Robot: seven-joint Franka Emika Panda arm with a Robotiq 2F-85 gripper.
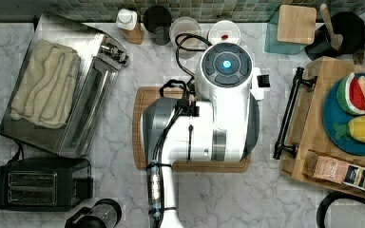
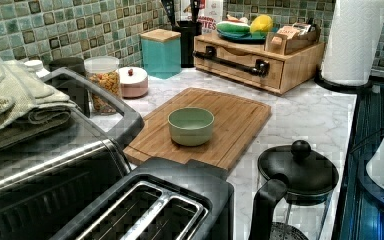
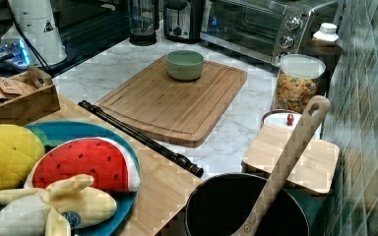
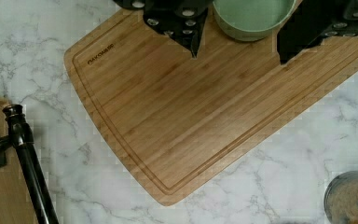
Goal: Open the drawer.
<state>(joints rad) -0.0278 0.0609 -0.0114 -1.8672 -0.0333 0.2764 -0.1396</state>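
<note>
Above the cutting board point(image 4: 186, 121), the tool point(image 4: 237, 46) hangs part open (fingers empty), well apart from the closed drawer point(image 2: 237, 62).

One drawer point(image 2: 240, 62), one cutting board point(image 2: 215, 125), one green bowl point(image 2: 191, 126), three toy fruits point(image 3: 86, 164).

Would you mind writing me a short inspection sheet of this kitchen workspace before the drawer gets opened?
Surface: white marble counter, bare patches between appliances.
Job's things: drawer looks closed, front flush with its wooden box; black bar handle free, nothing touching it.
Clutter: green bowl on bamboo cutting board; plush fruit on blue plate atop the box; toaster; toaster oven with folded towel; cereal jar; paper towel roll.
Gripper: gripper open, above the board, away from the handle.
Cables: black cable looping behind the arm.
Surroundings: green tiled backsplash.
</note>
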